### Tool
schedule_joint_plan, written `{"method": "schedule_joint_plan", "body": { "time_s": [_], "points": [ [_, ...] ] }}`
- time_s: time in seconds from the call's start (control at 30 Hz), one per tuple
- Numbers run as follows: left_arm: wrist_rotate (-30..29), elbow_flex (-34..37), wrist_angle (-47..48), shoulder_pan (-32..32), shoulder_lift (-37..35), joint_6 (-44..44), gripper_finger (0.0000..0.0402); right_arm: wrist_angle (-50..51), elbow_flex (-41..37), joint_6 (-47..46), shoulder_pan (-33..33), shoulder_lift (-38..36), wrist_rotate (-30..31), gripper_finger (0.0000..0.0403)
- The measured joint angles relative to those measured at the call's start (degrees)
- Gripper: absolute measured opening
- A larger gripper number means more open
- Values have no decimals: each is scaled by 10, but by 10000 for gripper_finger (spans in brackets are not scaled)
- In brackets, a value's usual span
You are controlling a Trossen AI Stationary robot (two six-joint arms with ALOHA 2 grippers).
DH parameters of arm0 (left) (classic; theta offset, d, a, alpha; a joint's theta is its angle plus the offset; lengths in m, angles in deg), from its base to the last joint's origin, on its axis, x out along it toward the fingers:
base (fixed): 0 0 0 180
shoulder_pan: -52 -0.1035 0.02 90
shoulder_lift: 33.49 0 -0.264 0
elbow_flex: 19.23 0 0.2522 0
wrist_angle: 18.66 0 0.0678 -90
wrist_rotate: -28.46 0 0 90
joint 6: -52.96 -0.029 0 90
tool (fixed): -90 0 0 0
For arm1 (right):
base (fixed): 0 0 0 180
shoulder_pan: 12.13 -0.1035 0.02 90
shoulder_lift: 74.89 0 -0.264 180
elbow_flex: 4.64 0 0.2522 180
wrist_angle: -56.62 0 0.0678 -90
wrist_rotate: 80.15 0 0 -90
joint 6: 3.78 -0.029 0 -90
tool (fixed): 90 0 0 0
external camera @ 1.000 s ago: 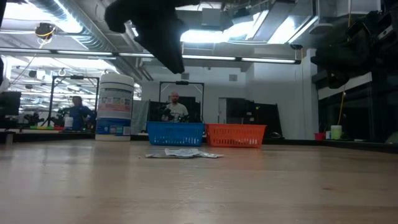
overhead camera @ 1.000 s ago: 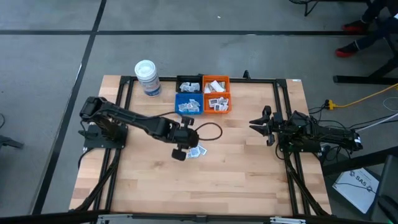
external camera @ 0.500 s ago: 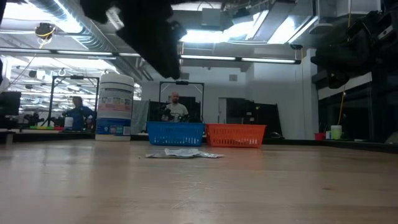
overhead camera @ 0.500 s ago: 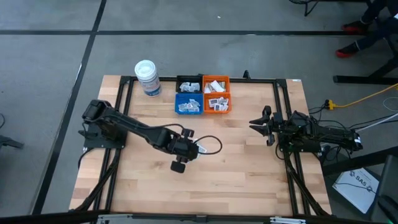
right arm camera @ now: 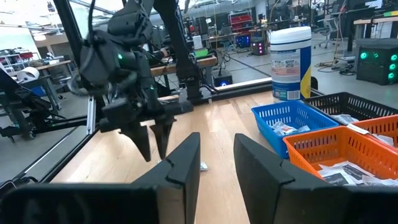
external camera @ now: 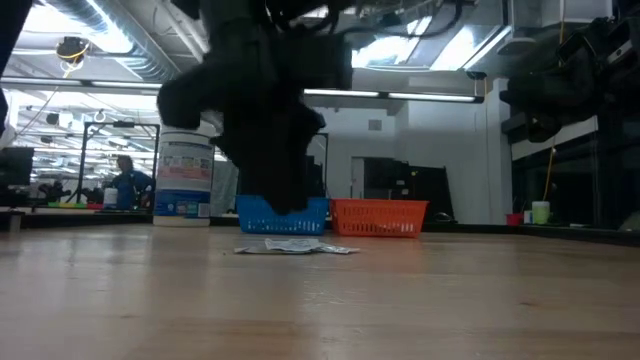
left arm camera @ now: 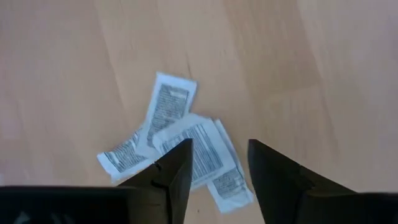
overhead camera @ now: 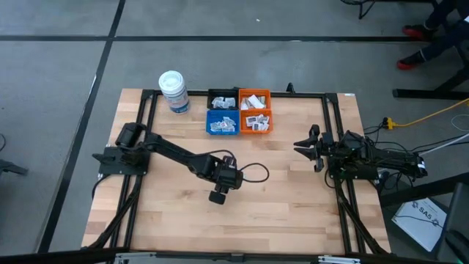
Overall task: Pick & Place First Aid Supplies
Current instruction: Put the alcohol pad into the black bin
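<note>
The left gripper (overhead camera: 229,178) is coming down right over a little pile of sachets (left arm camera: 180,148) out on the bare table (overhead camera: 293,213), a bit in front of the blue bin (overhead camera: 222,122). In the left wrist view its fingers (left arm camera: 171,177) are seen spread apart with the top sachet showing in the gap between them, and nothing is gripped. About three sachets are fanned out there, overlapping each other, printed side up. From the low view the same pile (external camera: 295,246) is seen lying flat on the wood, in front of the blue bin (external camera: 283,214), with the dark arm hanging just above it.

More sachets are sitting inside the blue bin, the orange bin (overhead camera: 254,111) next to it, and the black bin (overhead camera: 222,100) behind it. A white tub (overhead camera: 173,91) is stood just off to the side of the bins.

The right gripper (overhead camera: 303,147) is held off to the right of the bins, well clear of the pile, jaws slightly apart and empty.
</note>
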Motion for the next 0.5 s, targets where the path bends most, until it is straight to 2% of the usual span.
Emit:
{"method": "schedule_joint_plan", "body": {
  "time_s": [0.2, 0.5],
  "points": [
    [9, 0, -4, -23, 22, -17, 148, 0, 0, 0, 0, 0, 0, 100],
    [66, -1, -17, -52, 56, -14, 148, 0, 0, 0, 0, 0, 0, 100]
  ]
}}
